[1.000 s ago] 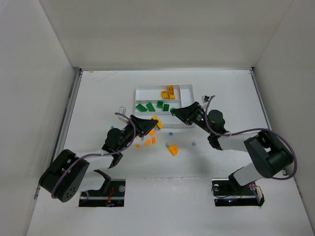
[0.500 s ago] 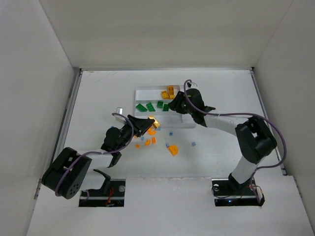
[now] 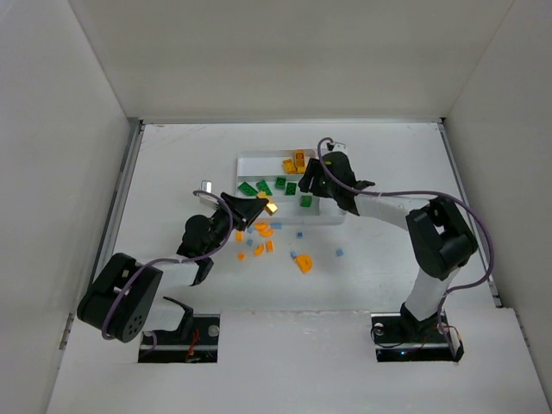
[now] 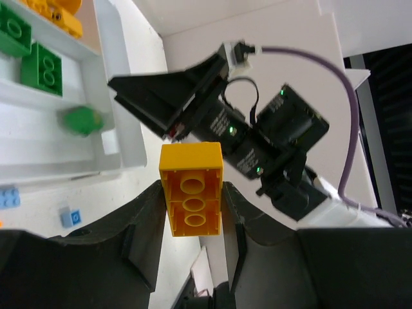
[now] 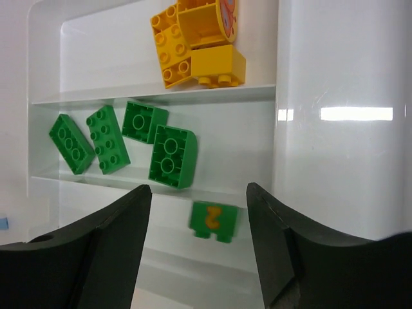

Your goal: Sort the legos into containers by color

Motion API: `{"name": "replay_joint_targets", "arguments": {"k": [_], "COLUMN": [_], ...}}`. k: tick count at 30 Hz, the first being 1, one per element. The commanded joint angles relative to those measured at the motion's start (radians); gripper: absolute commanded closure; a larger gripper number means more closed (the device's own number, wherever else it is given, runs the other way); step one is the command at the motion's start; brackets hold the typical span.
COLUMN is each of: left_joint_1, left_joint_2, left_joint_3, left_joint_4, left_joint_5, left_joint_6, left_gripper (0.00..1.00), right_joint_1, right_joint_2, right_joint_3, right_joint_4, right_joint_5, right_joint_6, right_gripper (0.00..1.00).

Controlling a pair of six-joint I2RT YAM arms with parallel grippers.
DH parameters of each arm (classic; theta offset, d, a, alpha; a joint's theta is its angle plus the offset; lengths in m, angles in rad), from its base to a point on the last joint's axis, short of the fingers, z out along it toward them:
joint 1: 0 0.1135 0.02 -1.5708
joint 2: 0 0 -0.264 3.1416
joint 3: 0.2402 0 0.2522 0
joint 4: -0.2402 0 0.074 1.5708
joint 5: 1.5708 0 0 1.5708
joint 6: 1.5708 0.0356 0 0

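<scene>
Carrying: yellow brick (image 4: 191, 193) clamped in left jaws, raised near tray (image 3: 335, 153).
Right jaws: apart over tray, green piece (image 5: 214, 221) beneath.
Technique: release low over yellow slot (image 5: 109, 58).

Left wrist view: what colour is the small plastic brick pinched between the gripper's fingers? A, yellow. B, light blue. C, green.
A: the left gripper is shut on a yellow plastic brick that shows three round sockets and is clamped along both long sides.
</scene>
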Motion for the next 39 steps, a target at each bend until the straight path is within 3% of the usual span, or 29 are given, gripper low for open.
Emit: {"name": "replay_joint_targets", "arguments": {"k": [1, 7, 14, 21, 27, 31, 36, 39], "left_joint_1": [0.027, 0.027, 0.013, -0.020, -0.027, -0.019, -0.002, 0.021], "left_joint_2": [0.004, 0.062, 0.067, 0.044, 0.006, -0.011, -0.036, -0.042], "left_joint_3": [0.083, 0.206, 0.229, 0.221, 0.206, 0.192, 0.169, 0.164], "left_joint_4": [0.005, -0.139, -0.192, -0.227, -0.248, -0.248, -0.248, -0.248], "left_joint_5": [-0.026, -0.078, -0.095, -0.131, -0.138, -0.138, -0.140, -0.120], "left_joint_6": [0.039, 0.100, 0.151, 0.194, 0.209, 0.215, 0.220, 0.211], "left_gripper": [0.78, 0.78, 0.79, 0.79, 0.79, 0.78, 0.78, 0.78], "right_joint_1": [0.005, 0.022, 0.101, 0.163, 0.164, 0.164, 0.164, 0.164], "right_joint_2": [-0.096, -0.210, -0.227, -0.124, -0.046, -0.015, 0.030, 0.037], "right_joint_3": [-0.039, -0.157, -0.177, -0.082, -0.035, -0.021, 0.013, 0.022], "right_joint_4": [0.083, 0.091, -0.038, -0.127, -0.150, -0.146, -0.152, -0.155], "right_joint_5": [0.033, 0.043, 0.040, 0.119, 0.227, 0.216, 0.204, 0.210], "right_joint_6": [-0.017, 0.000, -0.054, -0.125, -0.148, -0.149, -0.151, -0.139], "right_gripper": [0.32, 0.42, 0.41, 0.28, 0.32, 0.33, 0.42, 0.62]}}
